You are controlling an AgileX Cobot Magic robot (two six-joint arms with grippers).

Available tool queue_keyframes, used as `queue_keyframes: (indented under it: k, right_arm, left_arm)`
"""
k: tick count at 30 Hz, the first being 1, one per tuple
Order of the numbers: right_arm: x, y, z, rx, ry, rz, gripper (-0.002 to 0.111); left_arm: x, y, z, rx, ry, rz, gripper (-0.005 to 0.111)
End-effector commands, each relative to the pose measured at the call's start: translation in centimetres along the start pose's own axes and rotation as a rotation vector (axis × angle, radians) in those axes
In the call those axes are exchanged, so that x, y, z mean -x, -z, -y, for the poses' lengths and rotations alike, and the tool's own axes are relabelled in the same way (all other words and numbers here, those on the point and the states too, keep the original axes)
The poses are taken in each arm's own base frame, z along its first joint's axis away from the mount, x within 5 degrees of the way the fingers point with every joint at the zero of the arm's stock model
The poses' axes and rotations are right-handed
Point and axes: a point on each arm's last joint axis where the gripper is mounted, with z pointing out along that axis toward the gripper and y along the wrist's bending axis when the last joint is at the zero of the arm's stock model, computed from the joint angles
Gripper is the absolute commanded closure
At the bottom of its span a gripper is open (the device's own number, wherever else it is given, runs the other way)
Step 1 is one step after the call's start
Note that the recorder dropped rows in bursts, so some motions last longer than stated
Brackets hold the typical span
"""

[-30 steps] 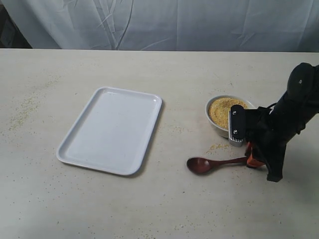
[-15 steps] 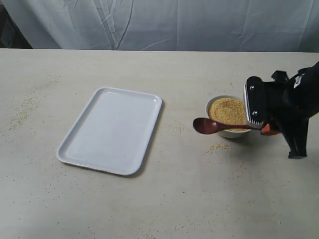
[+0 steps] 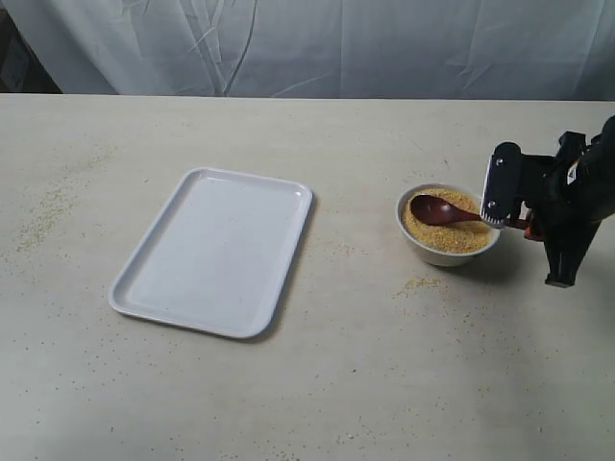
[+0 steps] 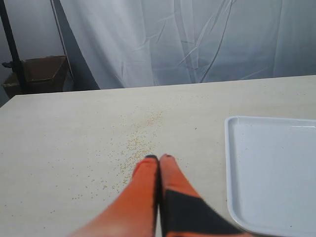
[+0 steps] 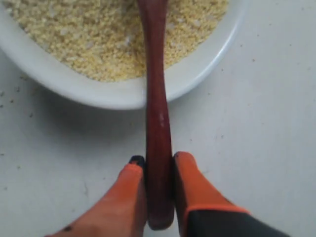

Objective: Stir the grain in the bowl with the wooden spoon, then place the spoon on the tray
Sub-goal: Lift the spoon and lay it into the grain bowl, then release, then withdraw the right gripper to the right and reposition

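Note:
The small white bowl (image 3: 448, 246) stands right of centre, filled with golden grain (image 3: 444, 230). The dark wooden spoon (image 3: 437, 209) has its oval bowl over the grain, its handle reaching out over the rim to the right. My right gripper (image 3: 524, 223) is shut on the handle's end; the wrist view shows the orange fingers (image 5: 133, 190) clamping the spoon (image 5: 157, 113) just outside the bowl (image 5: 197, 69), grain (image 5: 98, 34) beyond. The white tray (image 3: 213, 252) lies empty at left. My left gripper (image 4: 159, 158) is shut on nothing above the table, beside the tray (image 4: 269, 173).
Spilled grain (image 3: 420, 283) lies on the table just in front of the bowl, and more scattered grain (image 3: 43, 216) at the far left. A white curtain (image 3: 307, 43) hangs behind the table's back edge.
My right gripper lifted the spoon off the table in front of the bowl, carried it up and back, and now the spoon's bowl sits over the grain.

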Motion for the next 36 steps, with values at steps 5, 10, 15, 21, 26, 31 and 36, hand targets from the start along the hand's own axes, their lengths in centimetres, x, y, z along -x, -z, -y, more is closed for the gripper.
queue_keyframes:
  k: [5,10,15,21,26,31,36]
  right_arm:
    - [0.1,0.8,0.5,-0.046,-0.049,0.03,0.053]
    - [0.3,8.6,2.0,-0.241,-0.388,0.183,0.052]
    - [0.5,10.4,1.2,-0.141,-1.192,0.383,0.107]
    - [-2.4,9.1,2.0,-0.122,-1.671,0.476,0.109]
    - [-8.1,9.5,3.4,-0.27,-2.154,0.599,0.109]
    - [-6.8,8.7,0.5,-0.347,-2.285,0.634,0.109]
    - [-3.8,8.8,-2.9,-0.407,-2.338,0.861,0.109]
  left_arm:
    - [0.1,0.0,0.0,-0.003,0.001,0.014,0.107]
    - [0.1,0.0,0.0,-0.003,0.001,0.014,0.107]
    - [0.1,0.0,0.0,-0.003,0.001,0.014,0.107]
    - [0.1,0.0,0.0,-0.003,0.001,0.014,0.107]
    - [0.1,0.0,0.0,-0.003,0.001,0.014,0.107]
    - [0.1,0.0,0.0,-0.003,0.001,0.014,0.107]
    - [0.1,0.0,0.0,-0.003,0.001,0.014,0.107]
